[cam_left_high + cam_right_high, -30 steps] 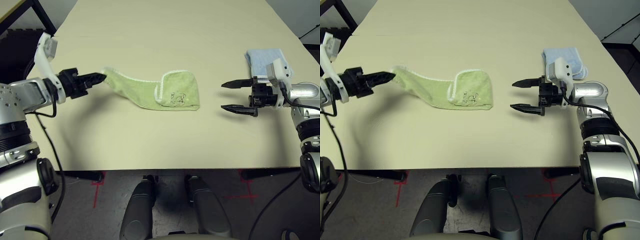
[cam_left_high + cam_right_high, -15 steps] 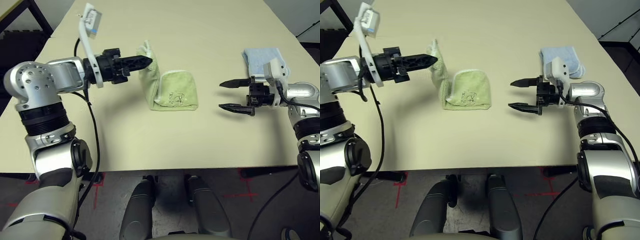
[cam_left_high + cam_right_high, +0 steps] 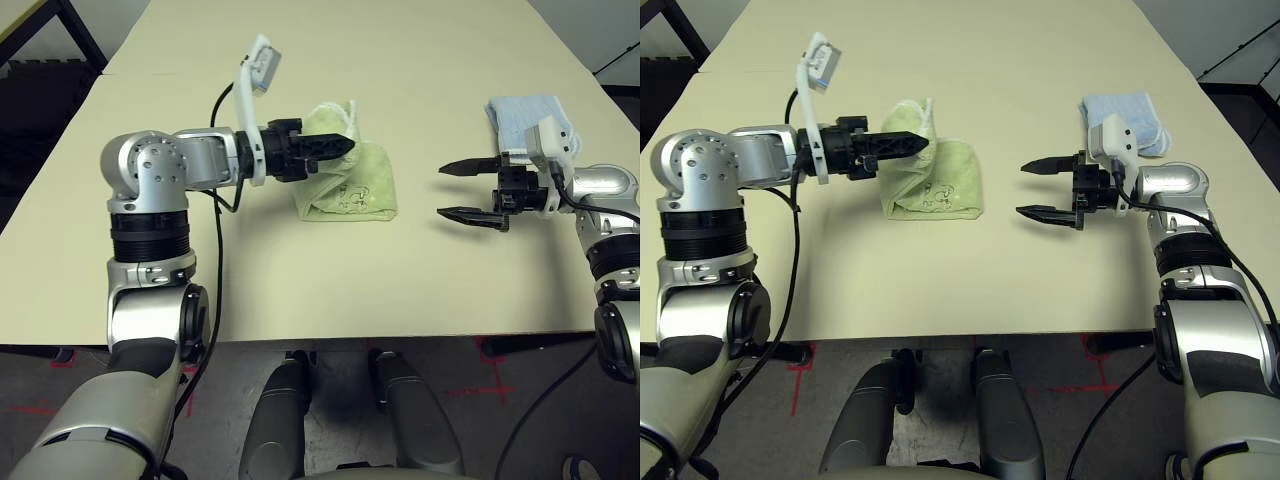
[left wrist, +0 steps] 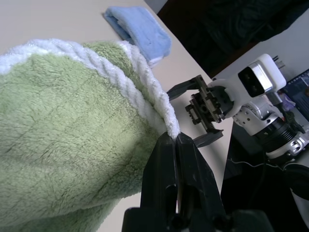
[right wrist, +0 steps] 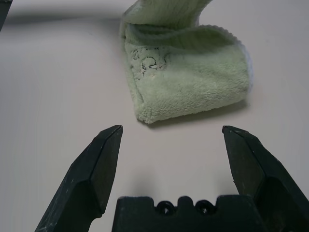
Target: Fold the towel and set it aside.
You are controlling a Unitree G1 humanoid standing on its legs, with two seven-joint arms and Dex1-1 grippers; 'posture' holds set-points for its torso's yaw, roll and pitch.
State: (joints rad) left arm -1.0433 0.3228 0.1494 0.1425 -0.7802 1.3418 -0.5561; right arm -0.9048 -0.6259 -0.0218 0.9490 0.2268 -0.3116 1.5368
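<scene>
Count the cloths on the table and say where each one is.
2. The green towel lies mid-table, one end pinched in the left tool. The folded blue cloth lies beyond the open right tool. Nothing seems hidden.

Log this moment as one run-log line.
left gripper: shut on towel end, carried over folded part | right gripper: open, apart from towel | blue cloth: behind right gripper | fold: in progress

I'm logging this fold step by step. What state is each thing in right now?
towel: partly folded on the table, one end lifted and pinched by the left gripper.
left gripper: shut on the towel's white edge.
right gripper: open, hovering beside the towel, holding nothing.
blue cloth: folded, lying flat behind the right gripper.
</scene>
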